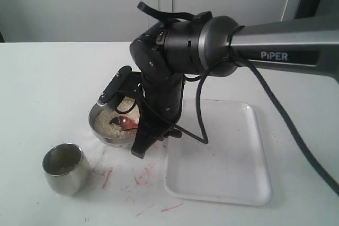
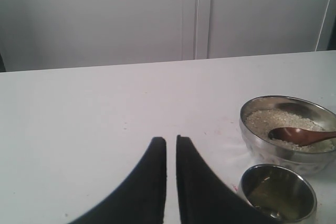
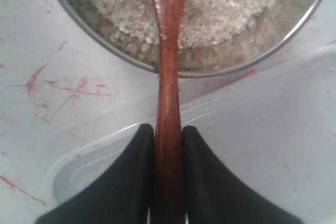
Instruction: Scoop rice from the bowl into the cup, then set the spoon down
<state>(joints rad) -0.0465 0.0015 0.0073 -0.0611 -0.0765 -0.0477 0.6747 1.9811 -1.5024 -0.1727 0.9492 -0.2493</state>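
The steel bowl [image 1: 99,128] holds a heap of off-white rice [image 1: 110,116]. The dark wooden spoon [image 3: 168,72] reaches over the bowl's rim, and its oval head [image 1: 127,123] rests on the rice. My right gripper [image 3: 168,130] is shut on the spoon's handle just outside the bowl, above the tray's corner. In the exterior view that gripper [image 1: 144,137] hangs under the big black wrist. The steel cup [image 1: 63,169] stands upright, apart from the bowl, towards the front left. My left gripper [image 2: 171,141] is slightly open and empty above bare table, with the bowl [image 2: 260,142] and cup [image 2: 281,195] off to one side.
A white rectangular tray [image 1: 222,157] lies on the table right beside the bowl. Red marks [image 1: 140,175] stain the white tabletop between cup and tray. The right arm [image 1: 275,51] stretches in from the right, with a black cable [image 1: 275,104] hanging over the tray.
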